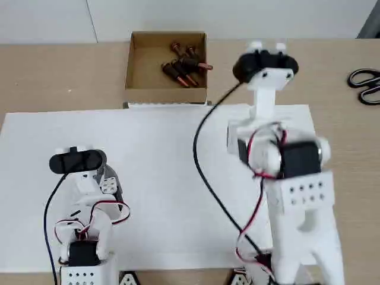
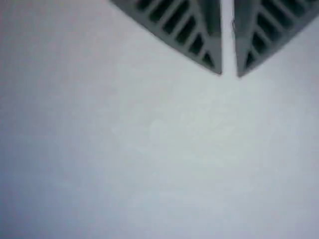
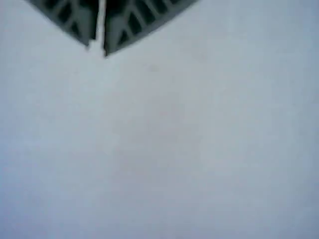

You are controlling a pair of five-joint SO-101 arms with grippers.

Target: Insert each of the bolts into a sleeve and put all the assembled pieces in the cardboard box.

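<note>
Lying in the square cardboard box (image 1: 144,70), slim coppery pieces (image 1: 180,69)

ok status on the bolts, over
Left tool shut, empty. Right tool shut, empty. Bolts lie in the box. Scissors far aside, not in the way.

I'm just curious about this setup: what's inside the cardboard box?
A small pile of brown bolt-and-sleeve pieces lies in the cardboard box, toward its right side; the remaining floor is bare. The pieces overlap, so their exact number and anything beneath them stay hidden.
</note>
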